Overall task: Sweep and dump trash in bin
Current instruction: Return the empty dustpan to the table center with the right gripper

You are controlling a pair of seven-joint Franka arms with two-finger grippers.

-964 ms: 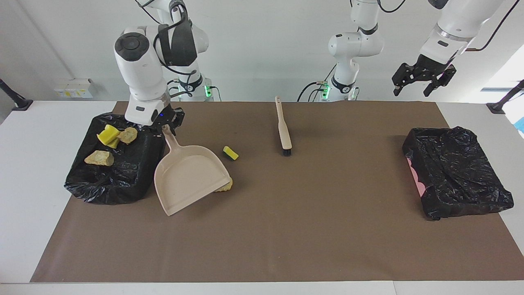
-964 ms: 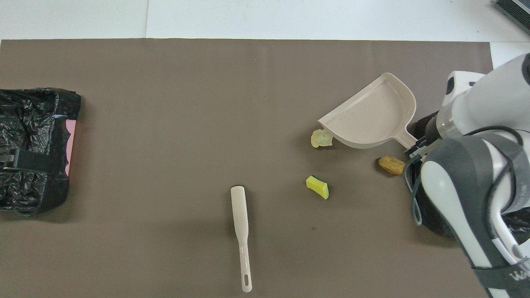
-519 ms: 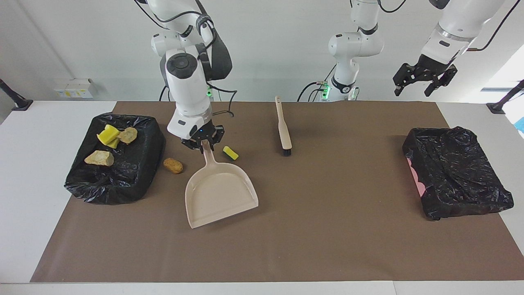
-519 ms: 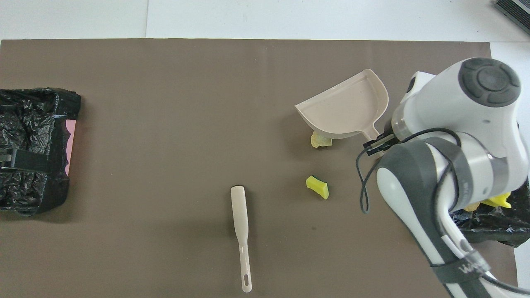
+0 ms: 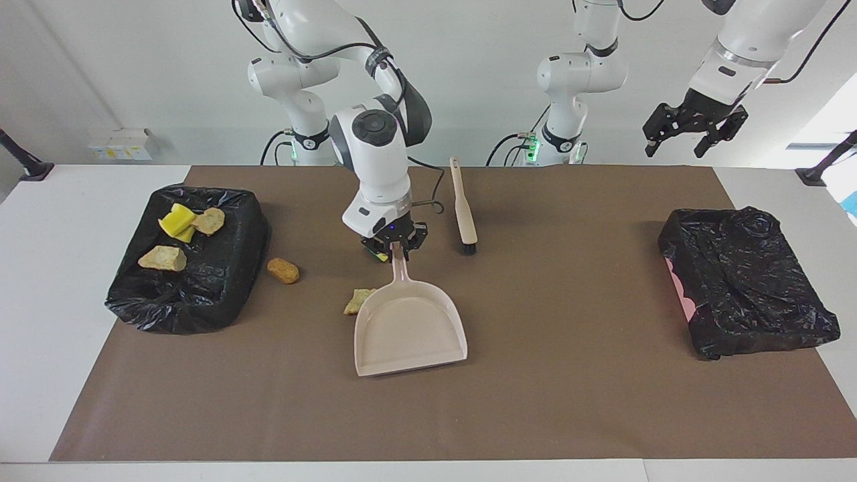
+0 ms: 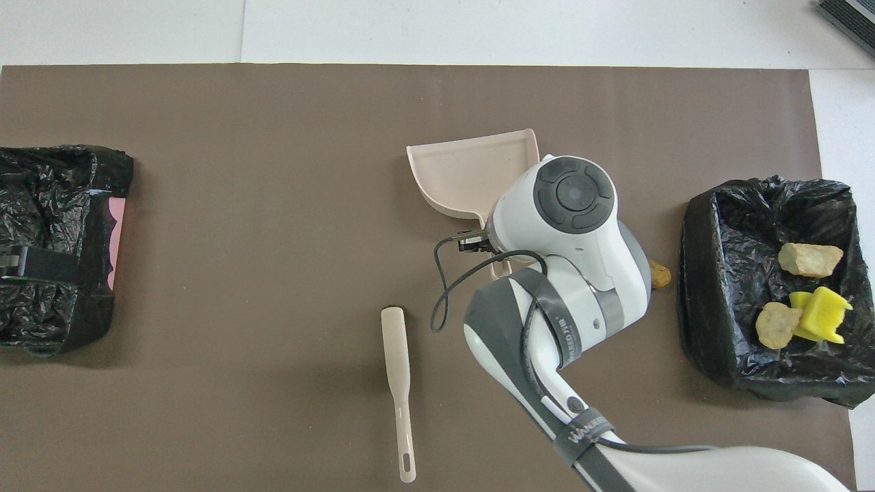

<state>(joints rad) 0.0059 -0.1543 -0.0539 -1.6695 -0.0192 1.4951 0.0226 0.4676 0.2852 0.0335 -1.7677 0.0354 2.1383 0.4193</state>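
Beige lump (image 5: pixel 359 300) beside dustpan (image 5: pixel 410 329) gripped by right hand (image 5: pixel 395 245).

A white table (image 5: pixel 40 281) was covered by a brown mat (image 5: pixel 535 402). A plain white wall (image 5: pixel 469 80) was seen above it, with bright daylight toward the left arm's end.

**Dustpan mid-mat under the right arm**

The right arm (image 6: pixel 567 273) comes in from the bottom and covers the handle of the beige dustpan (image 6: pixel 465 171), whose open pan lies farther from the robots. The brush (image 6: pixel 398 383) lies nearer, its handle toward the robots. An orange-brown lump (image 6: pixel 660 273) peeks out beside the arm. A black-lined bin (image 6: pixel 704 287) at the right arm's end holds two beige lumps (image 6: pixel 810 258) and yellow sponge blocks (image 6: pixel 820 316). Another black-lined bin (image 6: pixel 41 321) sits at the left arm's end.
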